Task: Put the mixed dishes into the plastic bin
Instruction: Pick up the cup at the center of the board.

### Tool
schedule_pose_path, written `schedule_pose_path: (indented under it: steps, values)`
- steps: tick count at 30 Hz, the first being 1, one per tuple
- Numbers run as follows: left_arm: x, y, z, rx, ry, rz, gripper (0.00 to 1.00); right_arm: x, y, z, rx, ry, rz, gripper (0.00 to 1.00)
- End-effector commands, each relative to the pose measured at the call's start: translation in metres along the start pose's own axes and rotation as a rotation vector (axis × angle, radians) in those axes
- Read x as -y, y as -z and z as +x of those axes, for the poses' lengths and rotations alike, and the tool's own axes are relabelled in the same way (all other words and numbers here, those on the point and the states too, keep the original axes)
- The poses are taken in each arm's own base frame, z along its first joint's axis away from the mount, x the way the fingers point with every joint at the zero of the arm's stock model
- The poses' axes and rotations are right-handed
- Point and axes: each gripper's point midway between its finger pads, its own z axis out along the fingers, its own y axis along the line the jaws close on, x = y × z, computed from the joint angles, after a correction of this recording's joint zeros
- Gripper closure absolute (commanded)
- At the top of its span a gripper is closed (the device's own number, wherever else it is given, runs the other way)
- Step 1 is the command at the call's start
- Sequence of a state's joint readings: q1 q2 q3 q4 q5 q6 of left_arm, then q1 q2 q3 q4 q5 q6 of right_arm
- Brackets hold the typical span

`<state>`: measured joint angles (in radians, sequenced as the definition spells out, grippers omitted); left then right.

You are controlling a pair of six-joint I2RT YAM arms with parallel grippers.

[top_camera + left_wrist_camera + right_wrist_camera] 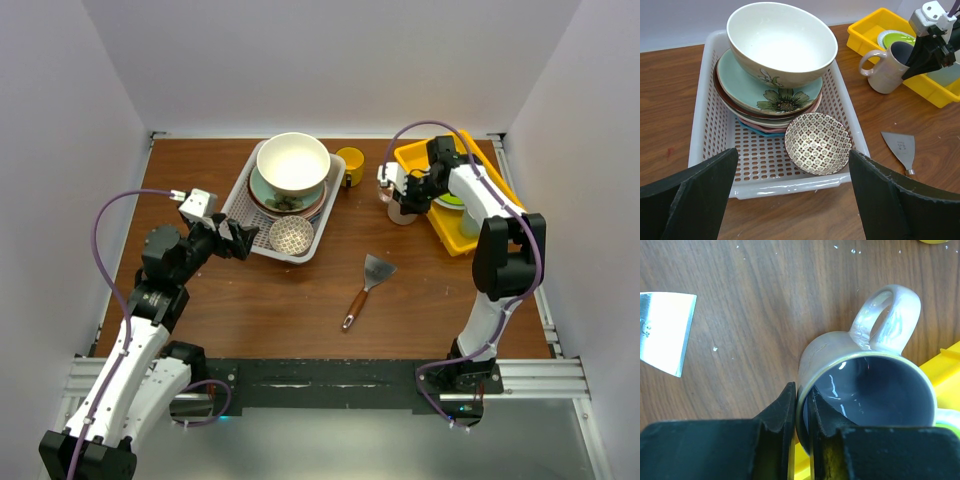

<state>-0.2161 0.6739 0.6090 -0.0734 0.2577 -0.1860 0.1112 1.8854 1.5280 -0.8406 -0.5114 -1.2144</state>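
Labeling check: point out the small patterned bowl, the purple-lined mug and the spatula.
small patterned bowl (817, 142), left wrist view, bowl's inside
purple-lined mug (872, 390), right wrist view, inner wall
spatula (378, 268), top external view, metal blade

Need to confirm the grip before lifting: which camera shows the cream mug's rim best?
Right wrist: it looks down into the purple-lined cream mug, with the right gripper pinching its wall, one finger inside, one outside. Left wrist shows the mug side-on, handle left. Top external shows it small, partly hidden by the gripper.

Bright, even overhead light; soft shadows on the tabletop (300, 290); white glare streaks inside the mug (832, 385).
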Motion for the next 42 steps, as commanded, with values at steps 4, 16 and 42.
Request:
schedule_pose_path:
  steps: [4, 16, 42]
  values:
    - [-0.002, 0.0, -0.007, 0.026, -0.033, -0.003, 0.03, 0.01, 0.025, -0.026, 0.043, 0.05, 0.052, 1.0]
    - [-0.002, 0.0, -0.007, 0.026, -0.033, -0.001, 0.03, -0.007, 0.045, -0.051, 0.06, 0.112, 0.039, 1.0]
    - [0.029, -0.001, -0.006, 0.016, -0.004, 0.171, 0.0, -0.108, 0.077, -0.141, 0.17, 0.487, -0.124, 1.0]
